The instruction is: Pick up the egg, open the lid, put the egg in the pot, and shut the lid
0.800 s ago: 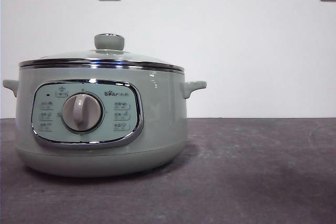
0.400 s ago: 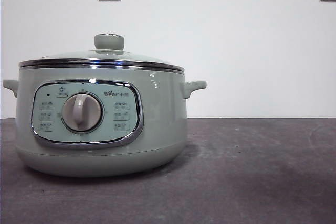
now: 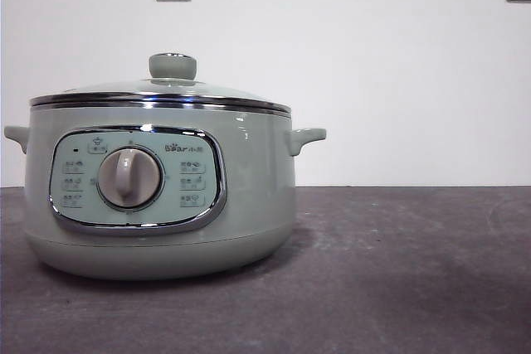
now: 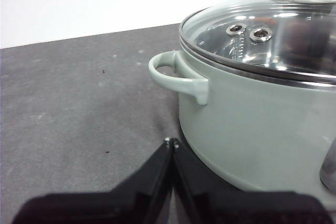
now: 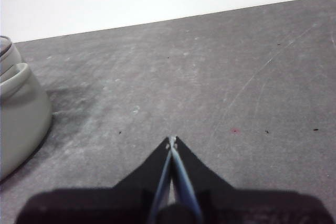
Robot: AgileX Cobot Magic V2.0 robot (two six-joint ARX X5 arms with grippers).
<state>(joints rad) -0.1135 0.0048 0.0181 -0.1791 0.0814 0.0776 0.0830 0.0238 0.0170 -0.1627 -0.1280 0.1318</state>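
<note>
Both claws (image 4: 171,142) (image 5: 171,140) closed, unmoved since.

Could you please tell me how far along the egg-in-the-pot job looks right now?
Nothing looks done, or it is already over: the lid sits closed on the pot, and no egg shows in any view. Nothing is in hand: the left gripper beside the pot and the right gripper over bare table are both shut and empty.

Sage-green pot (image 3: 249,196) — dark grey table (image 3: 398,271).
</note>
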